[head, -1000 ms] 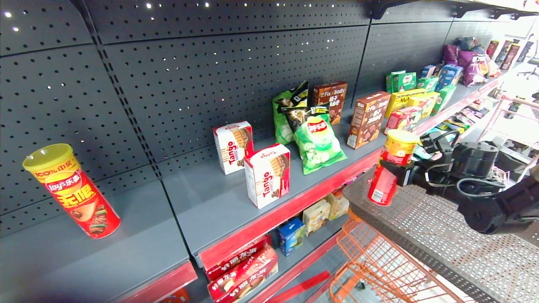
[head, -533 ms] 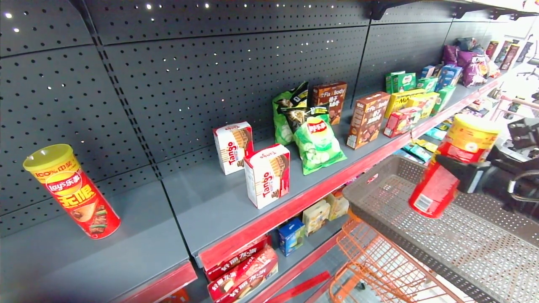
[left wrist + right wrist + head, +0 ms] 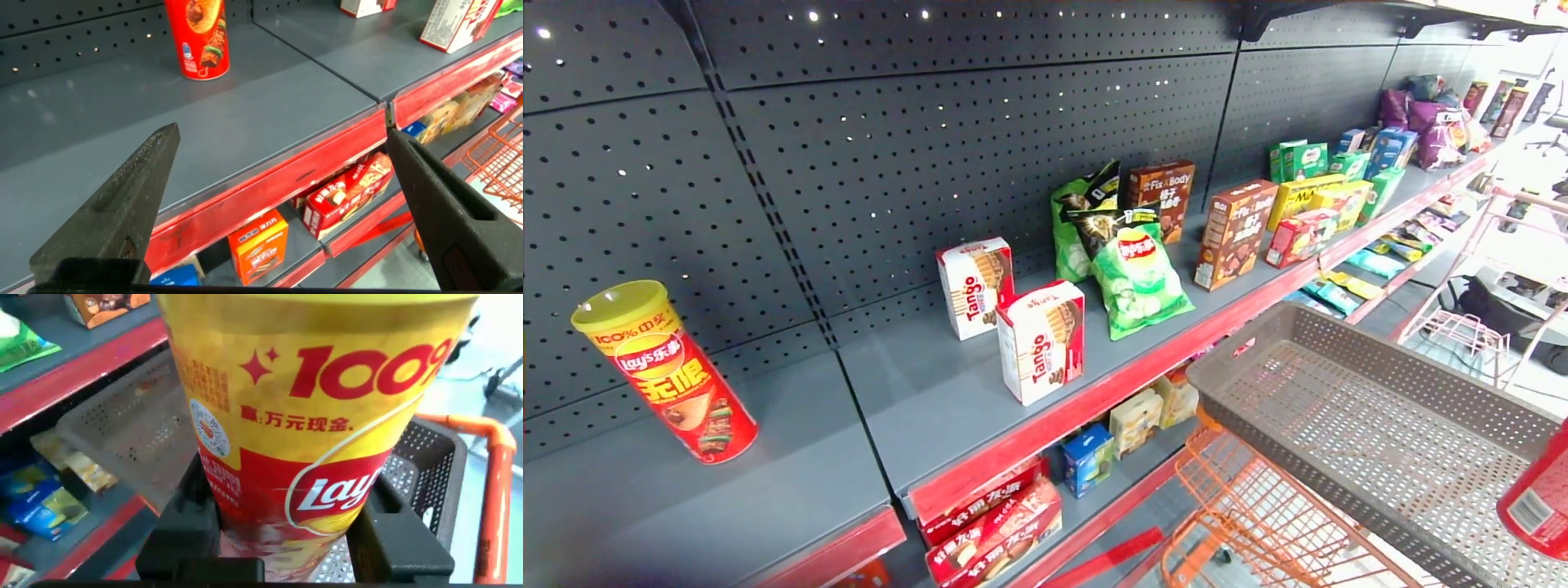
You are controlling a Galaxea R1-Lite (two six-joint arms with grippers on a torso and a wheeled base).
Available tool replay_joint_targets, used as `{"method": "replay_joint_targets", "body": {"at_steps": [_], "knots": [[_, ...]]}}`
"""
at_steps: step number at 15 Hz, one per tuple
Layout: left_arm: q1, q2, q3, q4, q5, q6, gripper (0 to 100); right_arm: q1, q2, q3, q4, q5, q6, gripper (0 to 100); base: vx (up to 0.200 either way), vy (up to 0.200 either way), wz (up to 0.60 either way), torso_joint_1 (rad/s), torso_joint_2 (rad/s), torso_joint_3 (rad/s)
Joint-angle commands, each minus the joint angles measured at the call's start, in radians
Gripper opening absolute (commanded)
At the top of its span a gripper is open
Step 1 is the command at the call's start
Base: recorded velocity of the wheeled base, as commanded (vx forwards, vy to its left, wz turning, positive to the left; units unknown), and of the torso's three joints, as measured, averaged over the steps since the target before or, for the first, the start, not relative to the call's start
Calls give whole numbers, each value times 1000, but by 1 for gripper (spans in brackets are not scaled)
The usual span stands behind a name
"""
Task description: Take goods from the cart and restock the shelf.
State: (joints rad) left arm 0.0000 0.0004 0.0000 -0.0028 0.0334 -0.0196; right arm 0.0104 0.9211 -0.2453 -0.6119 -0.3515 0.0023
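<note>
- While chip can [image 3: 319, 433] is clamped between right gripper [image 3: 294, 535] fingers over cart basket [image 3: 1339, 425], well apart from shelf [image 3: 947, 384], slip could be caused by fast swing
- left gripper [image 3: 281, 131] fingers spread, empty; shelved can [image 3: 198, 41] could be knocked

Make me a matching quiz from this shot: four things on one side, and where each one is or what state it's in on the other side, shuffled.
Things:
1 left gripper
2 right gripper
3 grey basket
4 green chip bag

Places or states:
a on the orange cart
b shut on a chip can
c open
d on the shelf

Pairs: 1-c, 2-b, 3-a, 4-d
</note>
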Motion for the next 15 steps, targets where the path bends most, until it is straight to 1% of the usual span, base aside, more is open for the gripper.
{"method": "replay_joint_targets", "body": {"at_steps": [1,3,4,5,8,9,10,13,15], "knots": [[0,0,0,0,0,0,100,-1,-51,11,-2,-1,-25,0,0,0,0,0,0,0],[0,0,0,0,0,0,100,-7,-56,12,-2,-21,-85,0,0,0,0,0,0,0],[0,0,0,0,0,0,100,-23,-93,20,-2,-27,-160,0,0,0,0,0,0,0],[0,0,0,0,0,0,100,-21,-97,20,-2,-26,-173,0,0,0,0,0,0,0],[0,0,0,0,0,0,100,-9,-111,29,-2,-23,-179,0,0,0,600,1,-4,7],[0,0,0,0,0,0,100,-6,-136,67,0,-14,-179,0,0,0,600,-2,-2,-2],[0,0,0,0,0,0,100,-9,-143,78,1,2,-179,0,0,0,600,7,7,-2],[0,0,0,0,0,0,100,-7,-146,81,1,5,-179,0,0,0,600,9,1,4],[0,0,0,0,0,0,100,-9,-148,83,1,2,-177,0,0,0,0,0,0,0]]}}
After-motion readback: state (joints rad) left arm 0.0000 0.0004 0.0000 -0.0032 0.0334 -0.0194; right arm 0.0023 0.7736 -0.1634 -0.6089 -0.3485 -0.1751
